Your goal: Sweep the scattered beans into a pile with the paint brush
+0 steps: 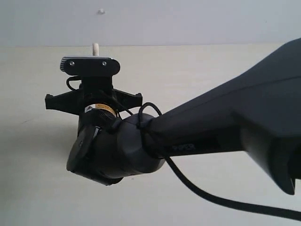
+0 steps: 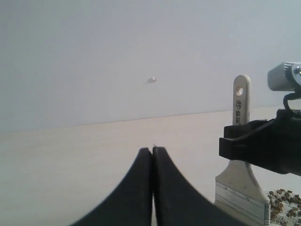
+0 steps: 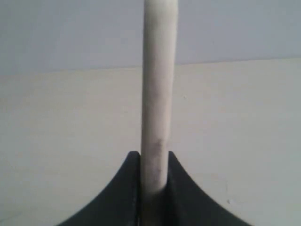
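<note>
The paint brush point(image 2: 241, 101) stands upright on the pale table, handle end up, with its silver ferrule point(image 2: 242, 200) low in the left wrist view and its bristles cut off by the frame edge. My right gripper point(image 3: 154, 156) is shut on the pale handle point(image 3: 159, 94), which rises edge-on between its fingers; from the side that gripper point(image 2: 241, 142) shows as a black block across the handle. A patch of reddish-brown beans point(image 2: 282, 203) with whitish crumbs lies just beside the ferrule. My left gripper point(image 2: 152, 150) hovers shut and empty, off to the side of the brush. In the exterior view only the handle tip point(image 1: 96, 48) shows.
The right arm point(image 1: 211, 132) and its wrist camera point(image 1: 89, 66) fill most of the exterior view, with a black cable point(image 1: 221, 200) trailing below. A grey wall point(image 2: 141, 47) with a small white speck point(image 2: 152, 79) rises behind the table's far edge.
</note>
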### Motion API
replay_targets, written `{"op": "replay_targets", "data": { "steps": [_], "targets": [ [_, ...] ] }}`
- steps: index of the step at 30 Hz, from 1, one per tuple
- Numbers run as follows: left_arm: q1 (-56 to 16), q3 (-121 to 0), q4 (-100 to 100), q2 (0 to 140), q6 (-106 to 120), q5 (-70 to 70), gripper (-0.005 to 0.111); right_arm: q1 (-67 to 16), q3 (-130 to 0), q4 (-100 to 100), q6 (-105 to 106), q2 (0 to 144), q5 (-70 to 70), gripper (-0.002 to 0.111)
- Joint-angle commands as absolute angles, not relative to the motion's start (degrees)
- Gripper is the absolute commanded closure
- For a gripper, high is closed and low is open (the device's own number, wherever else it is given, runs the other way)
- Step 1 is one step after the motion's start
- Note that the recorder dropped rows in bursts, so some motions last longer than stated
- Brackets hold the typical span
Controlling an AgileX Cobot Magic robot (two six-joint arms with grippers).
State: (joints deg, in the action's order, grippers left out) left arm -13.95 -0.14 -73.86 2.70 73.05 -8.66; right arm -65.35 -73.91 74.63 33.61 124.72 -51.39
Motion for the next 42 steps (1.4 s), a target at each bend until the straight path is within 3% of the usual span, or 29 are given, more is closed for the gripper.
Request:
{"op": "replay_targets", "data": {
  "steps": [1,18,34,42],
  "targets": [
    [-14.0,0.0,-74.1,2.4,72.9,-8.7,0.107,-65.4,-74.4,79.0,39.8,124.6,-55.0,0.108],
    [-14.0,0.0,-74.1,2.4,72.9,-8.7,0.107,-65.4,-74.4,84.7,48.5,124.7,-65.4,0.108],
    [-14.0,0.0,-74.1,2.4,72.9,-8.7,0.107,-66.0,-74.4,83.8,43.4,120.7,-62.8,0.108],
    [-14.0,0.0,-74.1,2.4,72.9,-8.7,0.107,-66.6,-74.4,86.2,51.0,117.9,-63.6,0.108]
  ]
}}
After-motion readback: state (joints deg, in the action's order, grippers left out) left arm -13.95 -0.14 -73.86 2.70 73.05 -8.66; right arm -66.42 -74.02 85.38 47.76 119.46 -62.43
